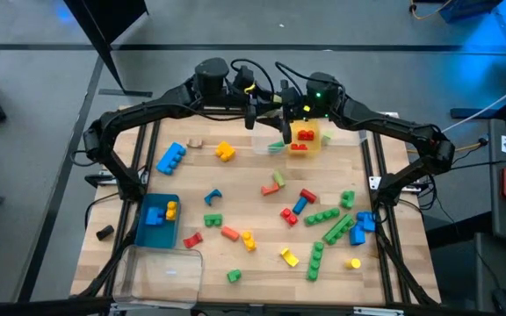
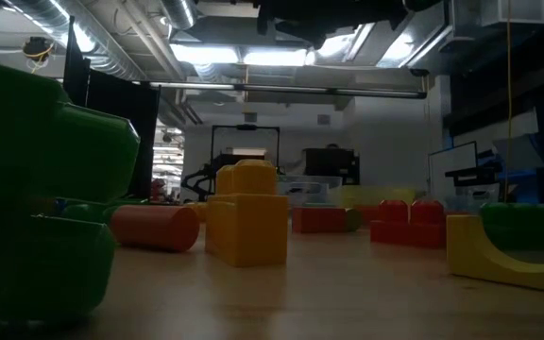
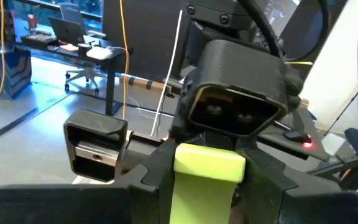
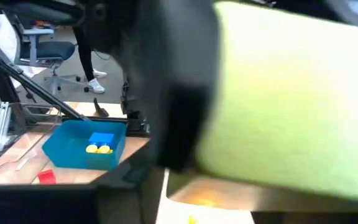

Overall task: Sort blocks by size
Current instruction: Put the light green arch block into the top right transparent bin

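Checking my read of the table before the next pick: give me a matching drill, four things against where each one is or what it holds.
Things:
1. lime-green block
2. blue bin
3. clear bin by the arm bases
4. long green bar

Places:
A. lying on the right side of the table
B. holds a green block
C. between the fingers of the left gripper
D. holds a blue and a yellow block

Pairs: 1-C, 2-D, 3-B, 4-A
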`<state>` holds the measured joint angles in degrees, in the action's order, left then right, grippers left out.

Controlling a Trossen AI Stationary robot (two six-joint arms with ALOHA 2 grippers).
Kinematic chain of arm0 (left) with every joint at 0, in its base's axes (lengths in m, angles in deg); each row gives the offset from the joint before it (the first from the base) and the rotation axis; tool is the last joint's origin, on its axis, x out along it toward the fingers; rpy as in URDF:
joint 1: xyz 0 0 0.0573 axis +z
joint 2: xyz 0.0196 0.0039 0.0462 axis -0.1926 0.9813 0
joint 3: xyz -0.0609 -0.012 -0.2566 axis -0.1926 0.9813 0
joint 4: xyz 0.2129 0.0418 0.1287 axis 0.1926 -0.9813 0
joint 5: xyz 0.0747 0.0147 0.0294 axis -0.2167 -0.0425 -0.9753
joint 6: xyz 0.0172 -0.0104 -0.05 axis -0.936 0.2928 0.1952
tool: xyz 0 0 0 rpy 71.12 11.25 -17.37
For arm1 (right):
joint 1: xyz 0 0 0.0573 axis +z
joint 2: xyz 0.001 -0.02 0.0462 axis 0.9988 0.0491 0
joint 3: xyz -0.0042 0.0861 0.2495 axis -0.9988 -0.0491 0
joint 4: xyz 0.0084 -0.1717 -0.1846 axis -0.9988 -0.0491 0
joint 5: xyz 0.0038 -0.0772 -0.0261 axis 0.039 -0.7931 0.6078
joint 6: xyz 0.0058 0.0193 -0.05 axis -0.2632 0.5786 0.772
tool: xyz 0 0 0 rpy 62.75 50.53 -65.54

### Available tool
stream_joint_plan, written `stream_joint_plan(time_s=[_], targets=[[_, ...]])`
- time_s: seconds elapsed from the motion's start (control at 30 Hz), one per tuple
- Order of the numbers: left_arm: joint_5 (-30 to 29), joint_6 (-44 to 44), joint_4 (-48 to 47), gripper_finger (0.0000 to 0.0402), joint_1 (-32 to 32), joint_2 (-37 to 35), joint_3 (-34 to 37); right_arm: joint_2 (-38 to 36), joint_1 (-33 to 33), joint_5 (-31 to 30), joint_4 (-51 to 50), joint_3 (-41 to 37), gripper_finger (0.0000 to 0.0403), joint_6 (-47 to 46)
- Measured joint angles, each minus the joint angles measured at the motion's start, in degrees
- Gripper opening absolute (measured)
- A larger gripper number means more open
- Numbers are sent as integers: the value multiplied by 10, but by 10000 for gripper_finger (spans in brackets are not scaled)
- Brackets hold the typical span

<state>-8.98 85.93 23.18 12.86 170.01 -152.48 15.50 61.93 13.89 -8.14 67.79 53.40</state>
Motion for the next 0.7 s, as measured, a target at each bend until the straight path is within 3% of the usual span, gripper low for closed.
stream_joint_plan(time_s=[0.13, 0.47, 0.7], targets=[[-3, -4, -2, 125, 0, 0, 0, 0, 0, -6, 2, 0, 133, -3], [0, -17, -7, 129, -1, 1, 0, 0, 0, -3, -10, 0, 136, -2], [1, -32, -11, 180, -9, 2, 2, -1, 0, 3, -38, 0, 128, 0]])
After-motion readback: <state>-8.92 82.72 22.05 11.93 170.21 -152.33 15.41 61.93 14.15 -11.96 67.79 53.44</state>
